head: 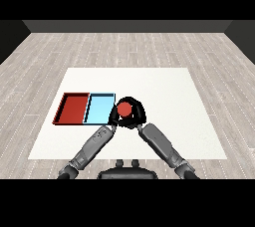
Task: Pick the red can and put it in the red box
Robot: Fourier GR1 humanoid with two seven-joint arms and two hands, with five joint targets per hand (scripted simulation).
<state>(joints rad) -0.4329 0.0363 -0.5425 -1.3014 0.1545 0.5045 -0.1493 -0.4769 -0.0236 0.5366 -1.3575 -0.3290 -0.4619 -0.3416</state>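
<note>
The red can [124, 109] shows as a red disc from above, just right of the light blue tray [99, 110]. My right hand [138, 116] is curled round the can, with black fingers arching over its far side. The red tray [73, 108] lies at the left, side by side with the blue one, and holds nothing. My left hand [113, 119] sits close to the can's left, at the blue tray's near right corner. Whether the can rests on the table or is lifted off it cannot be told.
The white table [164, 91] spreads wide to the right and behind the trays. Both grey forearms come in from the lower corners and meet near the can. Grey plank floor surrounds the table.
</note>
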